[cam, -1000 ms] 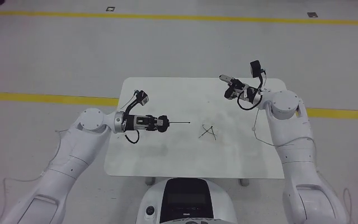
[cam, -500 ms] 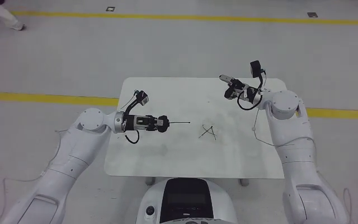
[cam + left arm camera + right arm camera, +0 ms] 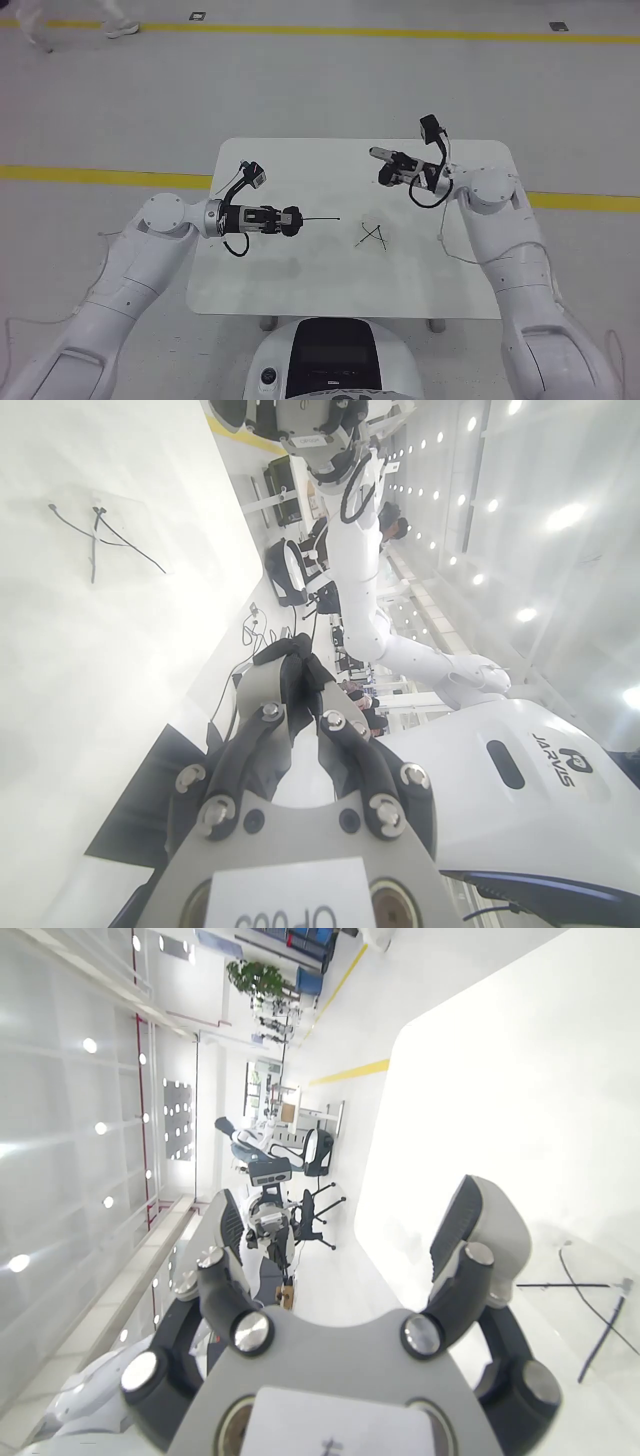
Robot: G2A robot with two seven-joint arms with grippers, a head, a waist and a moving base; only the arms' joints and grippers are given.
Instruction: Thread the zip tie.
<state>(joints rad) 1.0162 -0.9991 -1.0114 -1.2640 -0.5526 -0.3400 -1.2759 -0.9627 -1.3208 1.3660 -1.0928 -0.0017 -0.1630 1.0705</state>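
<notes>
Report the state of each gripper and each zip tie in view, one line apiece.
left gripper: shut on the held zip tie, above the table.
held zip tie: straight, not looped, sticking out level from the left gripper.
right gripper: open, holding nothing, above the table's far part.
loose zip ties: lying crossed on the table, apart from both grippers.

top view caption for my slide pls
Left gripper holds a thin black zip tie over the white table; open right gripper hovers near crossed loose black ties.
</notes>
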